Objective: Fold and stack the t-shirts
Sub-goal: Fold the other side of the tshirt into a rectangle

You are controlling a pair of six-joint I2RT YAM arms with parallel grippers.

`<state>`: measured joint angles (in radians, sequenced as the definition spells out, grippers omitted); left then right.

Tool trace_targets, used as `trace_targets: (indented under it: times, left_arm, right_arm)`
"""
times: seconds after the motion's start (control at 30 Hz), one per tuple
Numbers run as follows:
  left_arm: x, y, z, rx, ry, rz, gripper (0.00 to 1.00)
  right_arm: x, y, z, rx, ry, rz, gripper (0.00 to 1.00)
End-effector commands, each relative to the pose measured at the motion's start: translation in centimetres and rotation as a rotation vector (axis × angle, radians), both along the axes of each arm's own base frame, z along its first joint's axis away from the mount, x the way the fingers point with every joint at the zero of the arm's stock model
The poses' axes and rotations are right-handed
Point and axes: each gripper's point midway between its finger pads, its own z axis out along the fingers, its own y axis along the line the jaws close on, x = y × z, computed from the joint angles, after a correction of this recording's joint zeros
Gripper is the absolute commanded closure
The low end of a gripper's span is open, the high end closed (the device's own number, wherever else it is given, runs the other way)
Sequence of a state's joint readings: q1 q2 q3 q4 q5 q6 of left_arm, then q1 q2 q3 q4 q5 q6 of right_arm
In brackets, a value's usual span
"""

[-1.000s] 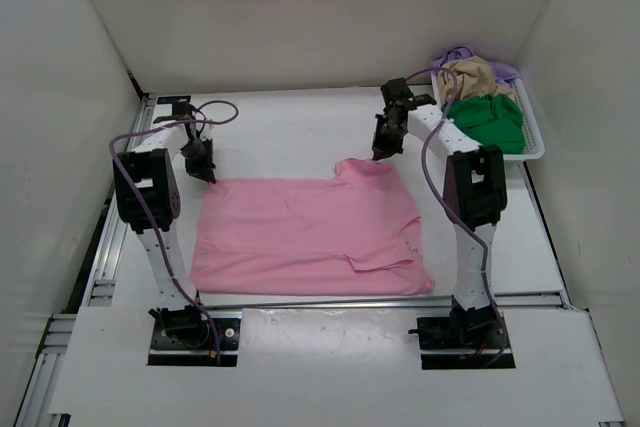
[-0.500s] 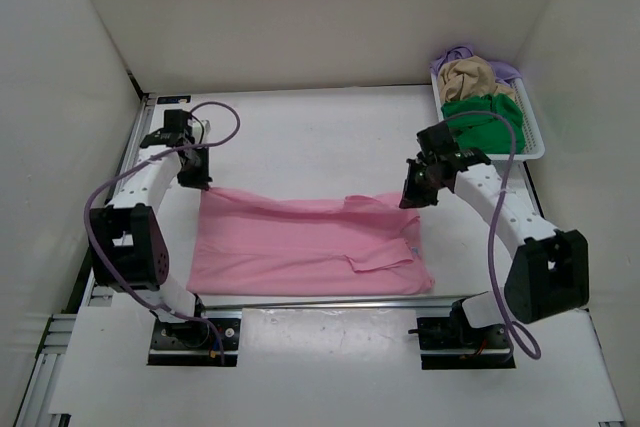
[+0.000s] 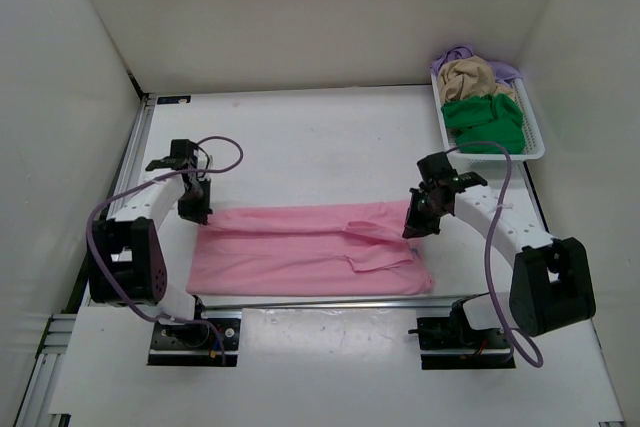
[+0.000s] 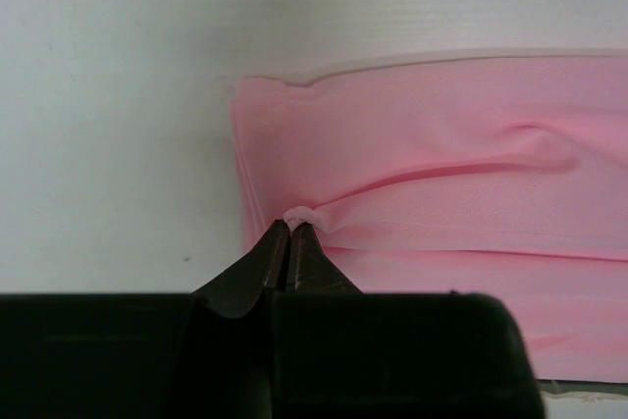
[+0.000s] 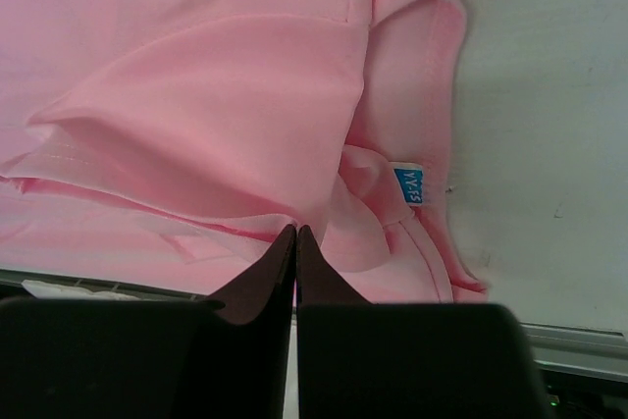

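Note:
The pink t-shirt (image 3: 300,247) lies on the table, its far half folded toward the near edge. My left gripper (image 3: 193,212) is shut on the shirt's far left corner; the left wrist view shows a pinch of pink cloth (image 4: 412,193) at the fingertips (image 4: 276,242). My right gripper (image 3: 413,228) is shut on the shirt's right side; the right wrist view shows the folded pink cloth (image 5: 196,85) and a blue label (image 5: 409,184). The dark green (image 3: 485,122), tan (image 3: 476,77) and lavender (image 3: 455,53) shirts lie in the basket.
The white mesh basket (image 3: 535,142) stands at the back right corner. White walls close in the table on three sides. A metal rail (image 3: 330,300) runs along the table's near edge by the arm bases.
Both grippers have pulled the shirt's far edge toward the near side, folding the pink shirt over itself into a narrower band.

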<state>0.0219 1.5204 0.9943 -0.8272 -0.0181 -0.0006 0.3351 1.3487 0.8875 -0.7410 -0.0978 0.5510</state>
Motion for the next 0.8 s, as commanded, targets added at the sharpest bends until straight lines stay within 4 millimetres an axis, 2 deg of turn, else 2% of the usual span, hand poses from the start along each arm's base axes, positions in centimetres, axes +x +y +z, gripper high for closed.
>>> trace_targets:
  times: [0.0,0.13,0.3,0.37,0.43,0.47,0.53,0.63,0.67,0.77]
  left_arm:
    - [-0.5,0.2,1.0,0.023,-0.052,-0.001,0.9]
    - [-1.4,0.7,0.7,0.051,-0.042,0.008,0.9]
    - [-0.7,0.7,2.1,0.052,-0.094,0.009,0.9]
    - [-0.7,0.6,2.1,0.043,-0.095,0.006,0.86]
    - [-1.1,0.4,1.7,0.033,-0.076,0.003,0.79]
    - [-1.7,0.2,1.0,0.022,-0.048,-0.001,0.79]
    - [-2.3,0.2,0.7,0.022,-0.029,-0.001,0.79]
    - [-3.7,0.3,-0.4,0.031,0.008,0.001,0.77]
    - [-4.2,0.3,-0.6,0.031,0.016,0.001,0.71]
    - [-5.1,0.5,-0.8,0.04,0.04,0.003,0.65]
  right_arm:
    - [-0.2,0.3,-0.1,0.037,-0.02,-0.018,1.0]
    - [-1.0,0.1,-0.8,0.029,-0.001,-0.019,1.0]
    - [-1.0,0.0,0.2,0.042,-0.039,-0.018,1.0]
    - [-0.7,0.1,0.7,0.048,-0.056,-0.018,1.0]
    - [-1.1,0.6,0.3,0.06,-0.035,-0.012,1.0]
    - [-1.5,0.6,-0.1,0.063,-0.018,-0.01,1.0]
    - [-2.0,1.2,-0.9,0.058,0.006,0.009,1.0]
    - [-2.0,1.9,-1.2,0.059,0.006,0.035,1.0]
    - [-2.3,1.7,-1.6,0.054,0.017,0.035,1.0]
    - [-2.8,1.5,-2.3,0.047,0.035,0.034,1.0]
